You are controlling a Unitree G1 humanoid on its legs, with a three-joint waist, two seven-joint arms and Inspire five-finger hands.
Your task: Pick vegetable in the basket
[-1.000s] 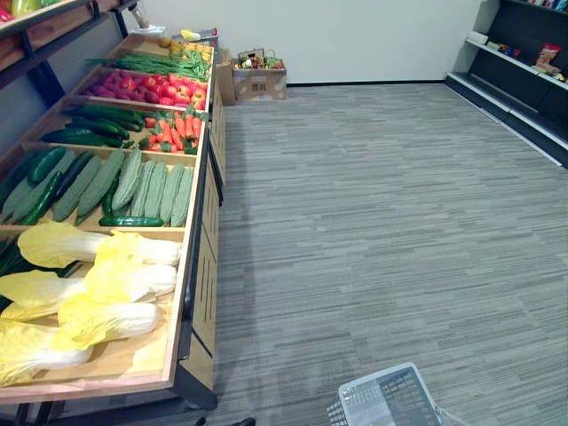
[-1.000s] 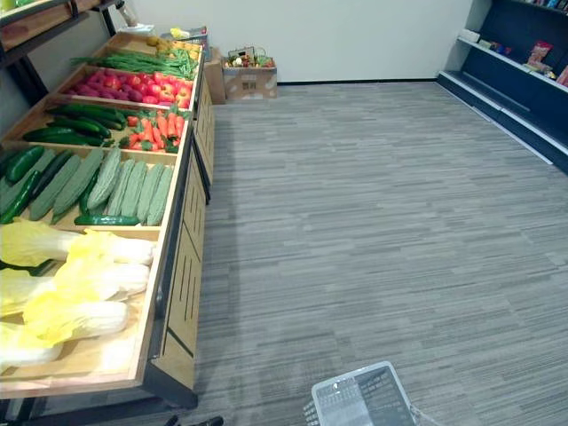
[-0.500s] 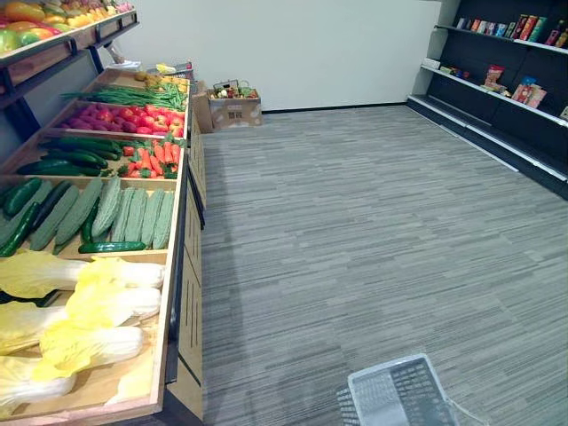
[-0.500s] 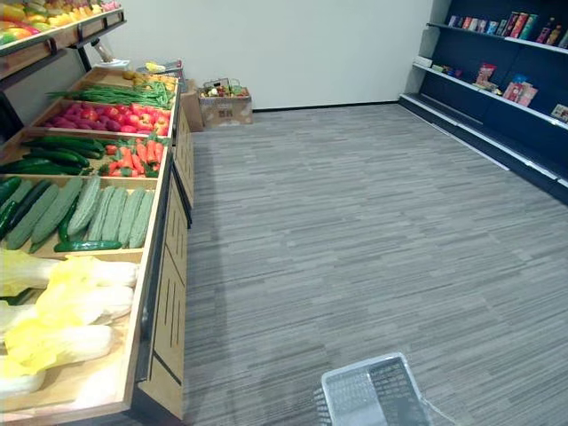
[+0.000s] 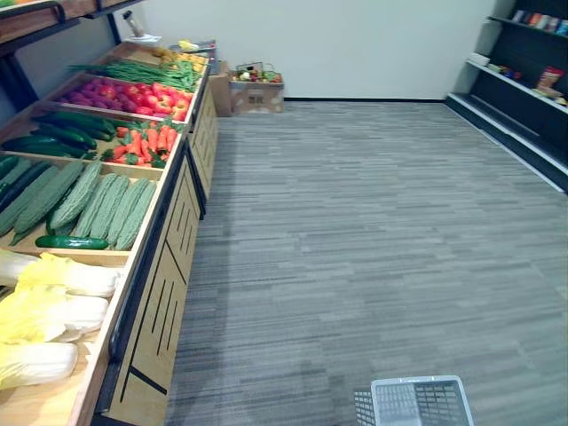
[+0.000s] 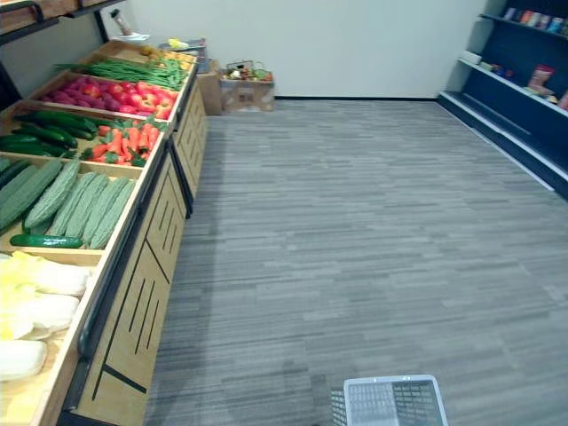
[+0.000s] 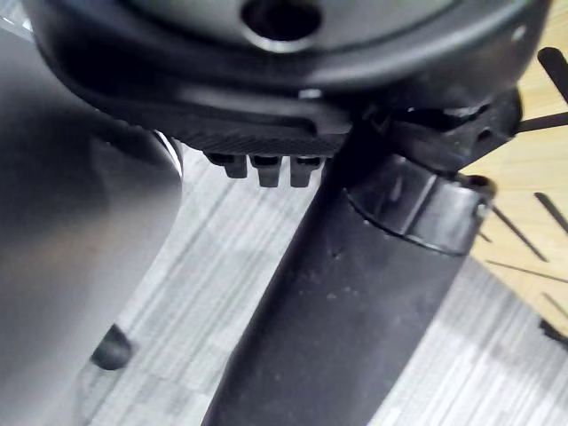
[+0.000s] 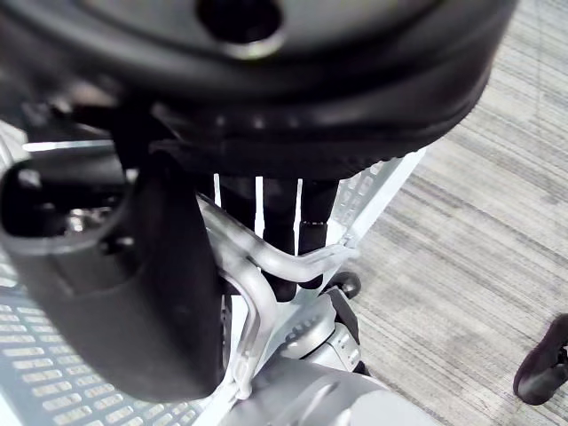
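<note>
A white mesh basket [image 5: 417, 404] hangs low in front of me over the grey floor. In the right wrist view my right hand [image 8: 133, 284] has its fingers [image 8: 277, 232] curled round the basket's plastic handle [image 8: 266, 262]. The vegetables lie on a long wooden stand [image 5: 164, 266] to my left. Pale yellow cabbages [image 5: 53, 311] are nearest, followed by ridged bitter gourds [image 5: 98, 204], carrots [image 5: 142, 142], dark cucumbers [image 5: 53, 133] and green beans [image 5: 142, 71]. My left hand [image 7: 266, 106] hangs empty beside the stand's wooden side [image 7: 532, 177], its fingers relaxed.
A cardboard box [image 5: 257, 89] of goods stands against the far wall. Dark shelves [image 5: 524, 98] run along the right side. Wide grey floor [image 5: 373, 222] lies between stand and shelves. A raised rail [image 5: 133, 293] lines the stand's front edge.
The camera has swung and dipped, so the stand sits further left and the basket shows squarer at the bottom. The goods have not moved, and the basket stays in my right hand.
</note>
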